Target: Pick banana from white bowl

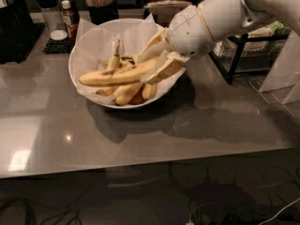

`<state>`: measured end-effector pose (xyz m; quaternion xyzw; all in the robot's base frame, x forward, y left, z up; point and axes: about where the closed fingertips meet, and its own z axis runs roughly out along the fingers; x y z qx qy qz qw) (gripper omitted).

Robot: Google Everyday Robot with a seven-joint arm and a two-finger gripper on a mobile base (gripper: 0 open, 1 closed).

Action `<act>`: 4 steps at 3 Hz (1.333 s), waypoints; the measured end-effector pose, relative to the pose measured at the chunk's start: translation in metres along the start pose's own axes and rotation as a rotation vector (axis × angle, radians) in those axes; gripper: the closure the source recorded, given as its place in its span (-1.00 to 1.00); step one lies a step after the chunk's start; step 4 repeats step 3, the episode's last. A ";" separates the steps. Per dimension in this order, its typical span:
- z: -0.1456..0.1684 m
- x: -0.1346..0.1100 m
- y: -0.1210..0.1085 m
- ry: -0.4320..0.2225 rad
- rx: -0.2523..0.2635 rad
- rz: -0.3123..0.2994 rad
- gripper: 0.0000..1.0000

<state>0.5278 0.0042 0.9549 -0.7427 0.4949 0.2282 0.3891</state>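
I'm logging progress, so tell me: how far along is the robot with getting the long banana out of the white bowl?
Done: the gripper sits over the right side of the white bowl, apparently closed on the right end of the banana. In hand: that grasp; the banana lies across the other bananas, inside the rim. Left: lifting it clear of the bowl.

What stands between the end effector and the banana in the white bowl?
Nothing visible does. The end effector is right at the banana's right end, over the right side of the white bowl.
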 end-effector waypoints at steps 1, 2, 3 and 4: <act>-0.011 -0.008 0.040 -0.025 0.059 0.031 1.00; -0.022 -0.020 0.077 -0.017 0.110 0.074 1.00; -0.023 -0.017 0.082 -0.011 0.110 0.085 1.00; -0.023 -0.017 0.082 -0.011 0.110 0.085 1.00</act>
